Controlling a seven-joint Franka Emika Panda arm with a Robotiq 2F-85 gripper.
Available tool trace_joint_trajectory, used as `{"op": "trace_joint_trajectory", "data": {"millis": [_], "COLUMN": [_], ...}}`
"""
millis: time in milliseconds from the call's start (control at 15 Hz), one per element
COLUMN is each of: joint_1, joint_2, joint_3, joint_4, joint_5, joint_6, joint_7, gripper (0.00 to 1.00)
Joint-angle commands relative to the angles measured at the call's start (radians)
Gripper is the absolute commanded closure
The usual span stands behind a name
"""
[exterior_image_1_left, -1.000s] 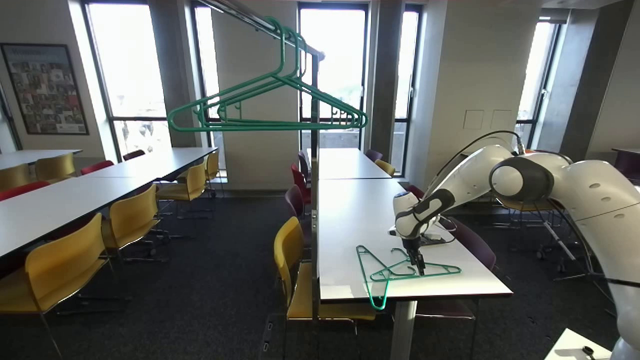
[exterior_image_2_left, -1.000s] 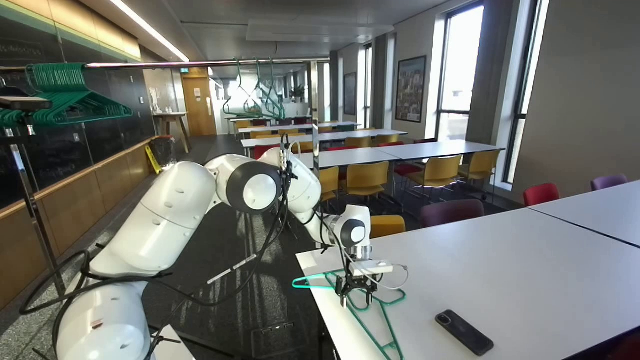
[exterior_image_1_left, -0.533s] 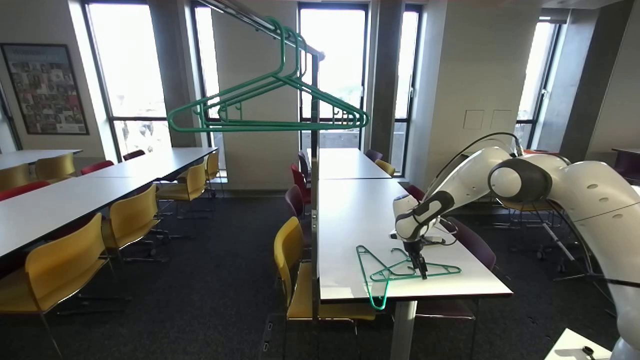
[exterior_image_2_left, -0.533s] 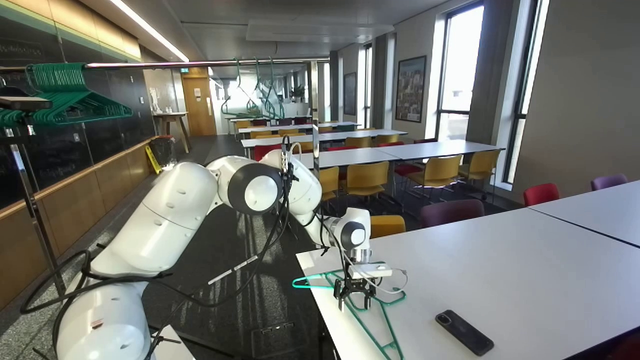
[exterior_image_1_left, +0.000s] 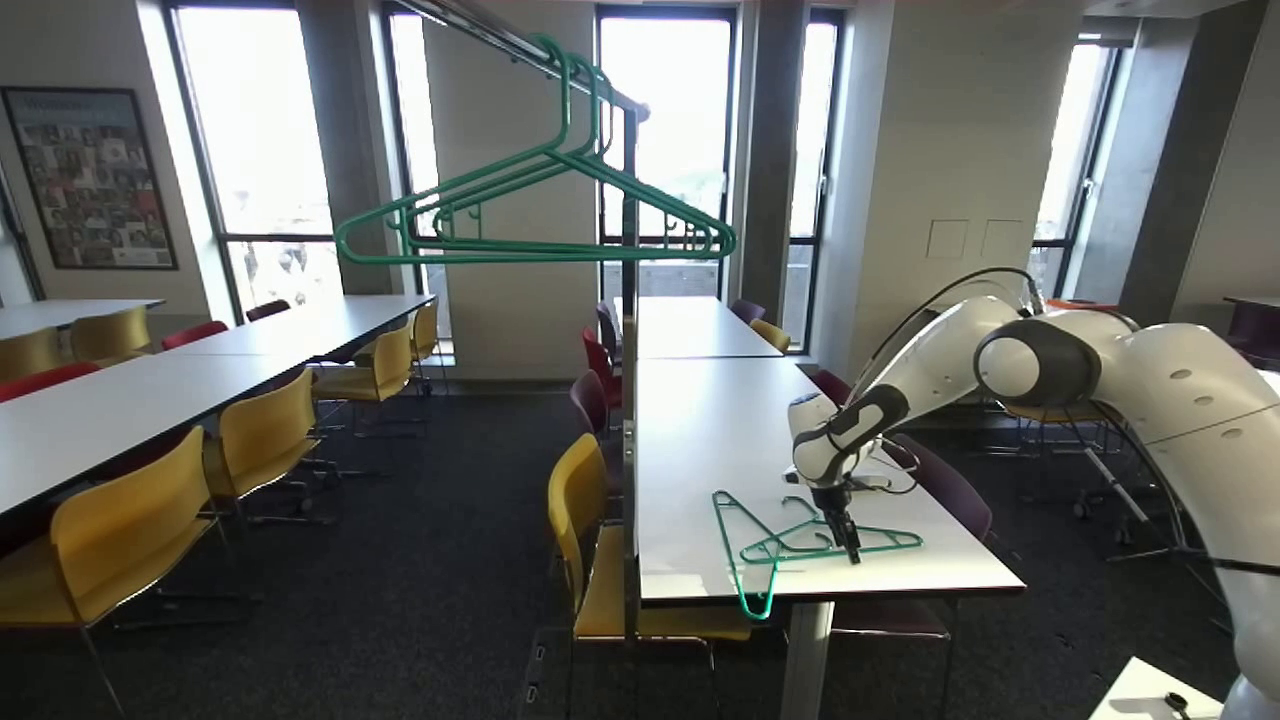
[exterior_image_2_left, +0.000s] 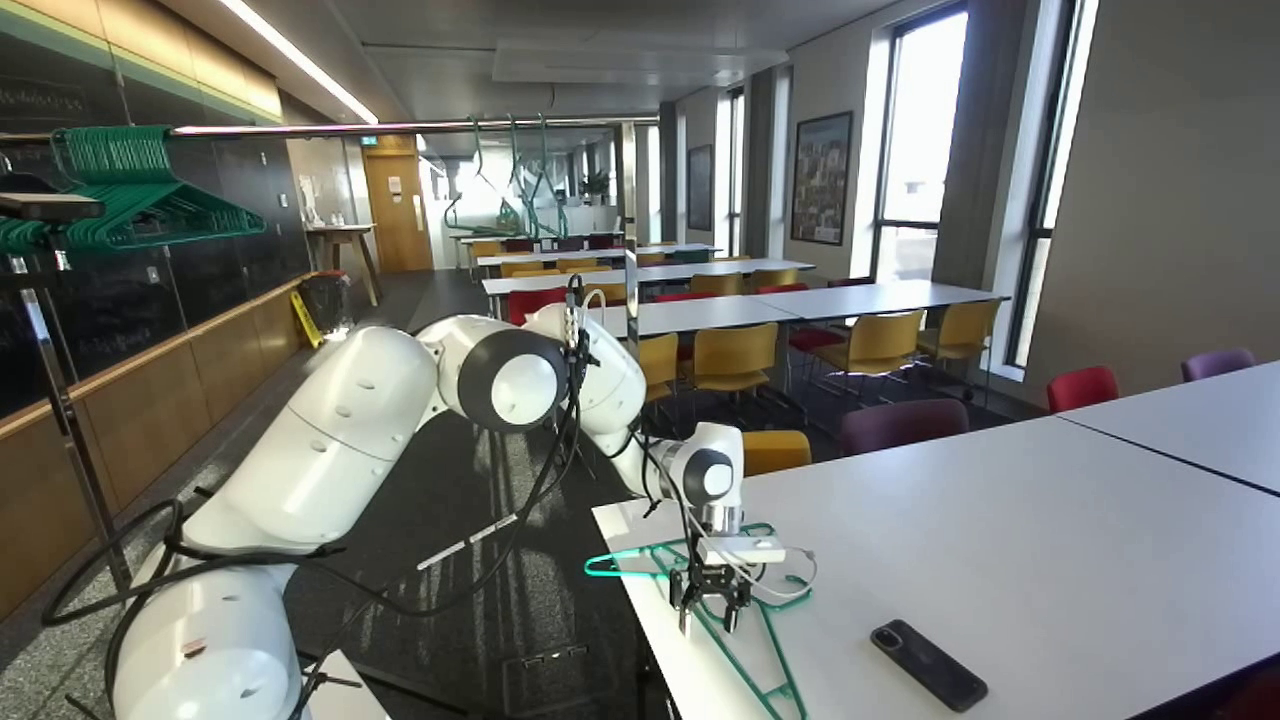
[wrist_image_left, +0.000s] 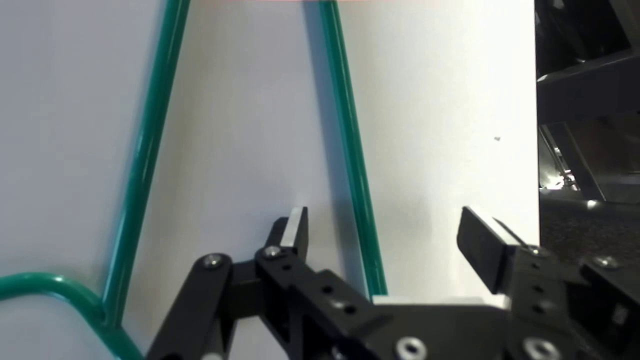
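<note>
Gripper (wrist_image_left: 382, 232), one: over the table (exterior_image_1_left: 715, 430) near its end edge, fingers (wrist_image_left: 481, 245) spread wide, clasping nothing; Green hanger (wrist_image_left: 352, 140), one: lying on the table by that end edge, its straight bottom bar running between the fingers, apart from both; Second green hanger (exterior_image_1_left: 728, 548), one: overlapping the first, one corner jutting past the end edge; Phone (exterior_image_2_left: 930, 665), one: dark, camera side up, farther in from the end edge, toward a long edge; Hanging hangers (exterior_image_1_left: 540, 256), three: green, hooked over a metal rail (exterior_image_2_left: 340, 127); Bunched hangers (exterior_image_2_left: 150, 200), many: green, packed close along another stretch of the same rail
</note>
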Motion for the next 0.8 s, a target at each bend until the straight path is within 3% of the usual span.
{"op": "trace_joint_trajectory", "data": {"millis": [0, 467, 733], "joint_1": [-0.003, 0.0, 0.016], "joint_2": [-0.004, -0.006, -0.035], "joint_3": [-0.003, -0.008, -0.027], "joint_4": [0.004, 0.007, -0.007], "joint_5": [-0.011, -0.012, -0.019], "joint_6": [-0.031, -0.048, -0.036], "joint_7": [0.004, 0.015, 0.095], "gripper": [0.49, 1.0, 0.96]}}
